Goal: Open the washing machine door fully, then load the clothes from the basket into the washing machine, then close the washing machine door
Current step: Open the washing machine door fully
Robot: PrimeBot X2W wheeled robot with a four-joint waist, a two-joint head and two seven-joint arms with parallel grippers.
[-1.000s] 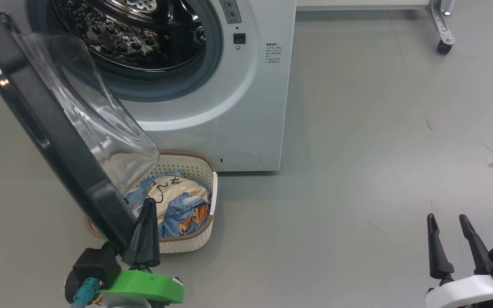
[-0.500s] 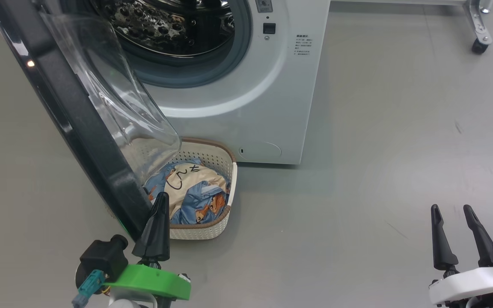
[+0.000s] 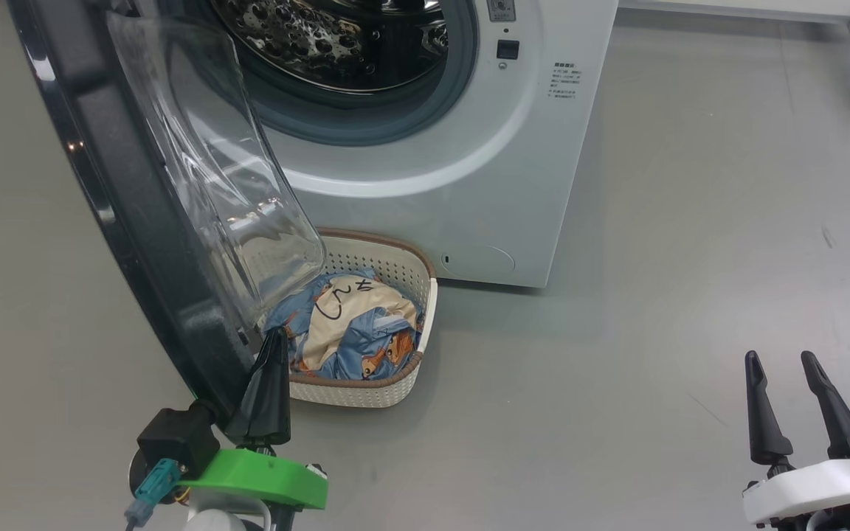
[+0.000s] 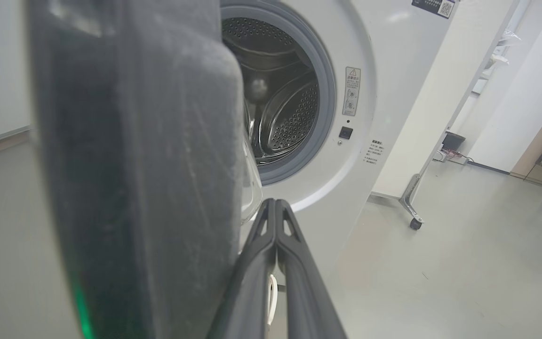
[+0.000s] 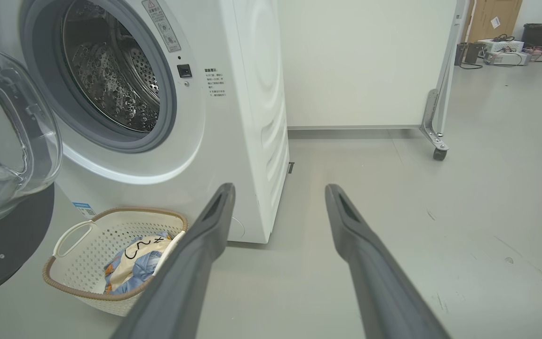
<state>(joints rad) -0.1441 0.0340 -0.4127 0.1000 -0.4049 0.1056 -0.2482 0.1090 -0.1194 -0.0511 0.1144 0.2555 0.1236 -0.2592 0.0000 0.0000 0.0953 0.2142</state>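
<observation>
Grey floor (image 3: pixel 617 354), washer door (image 3: pixel 126 221) open; L pincer (image 3: pixel 275 338) clenched (empty) beside it, R pincer (image 3: pixel 779 360) released

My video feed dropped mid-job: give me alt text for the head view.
The washing machine door stands open, its lower edge beside the shut left gripper. The basket holding the clothes sits before the washing machine; the right gripper, open, is lower right.
</observation>
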